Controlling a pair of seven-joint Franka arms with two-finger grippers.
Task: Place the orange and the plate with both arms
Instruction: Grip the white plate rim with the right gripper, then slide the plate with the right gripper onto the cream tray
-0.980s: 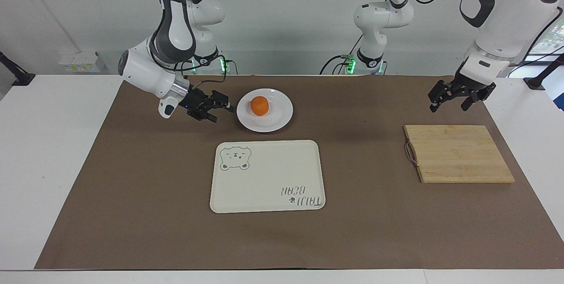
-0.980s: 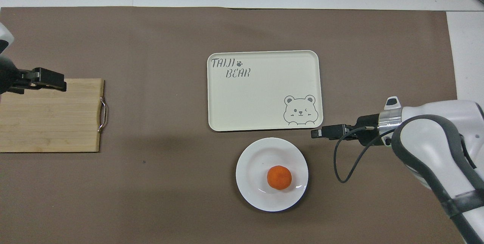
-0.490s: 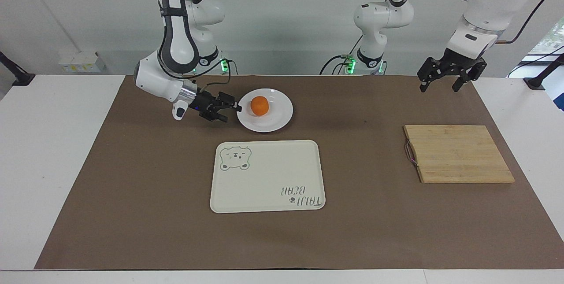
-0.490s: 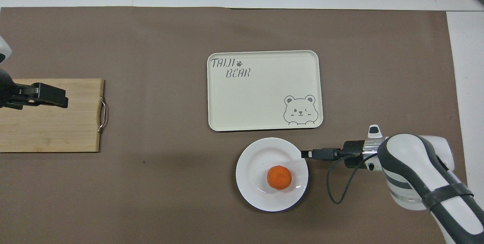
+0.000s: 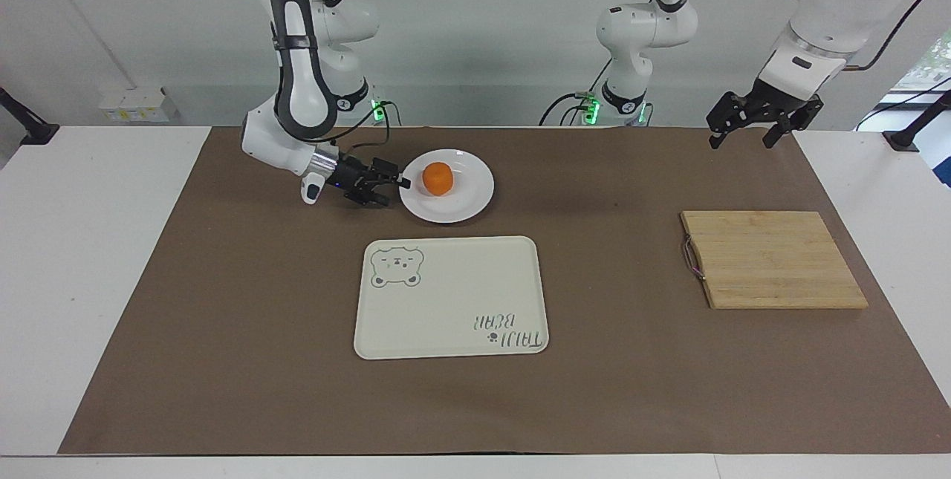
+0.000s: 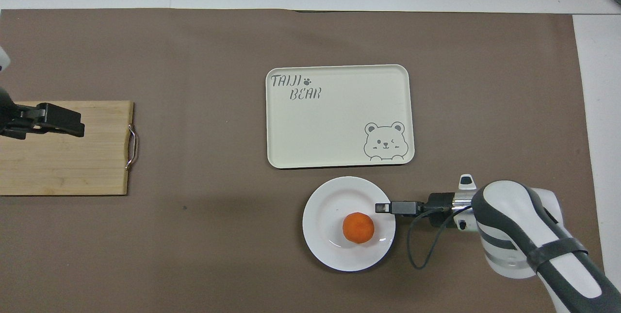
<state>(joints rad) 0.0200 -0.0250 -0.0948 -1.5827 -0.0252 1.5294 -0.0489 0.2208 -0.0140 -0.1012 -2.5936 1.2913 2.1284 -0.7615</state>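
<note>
Fingertips of the right gripper [image 5: 394, 188] have come in to the rim of the glossy round plate [image 5: 469, 200], jaws wide and holding nothing, where a second ago they stood just apart from it. The left gripper [image 5: 744, 128], also spread wide and empty, has risen a little and still hangs high over the wooden board. The small orange [image 5: 437, 178] sits on the plate, which lies nearer the robots than the rounded cream tray [image 5: 446, 301], with bare mat open between tray and board.

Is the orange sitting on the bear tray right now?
No, the orange sits on the white plate, nearer to the robots than the bear tray.
</note>
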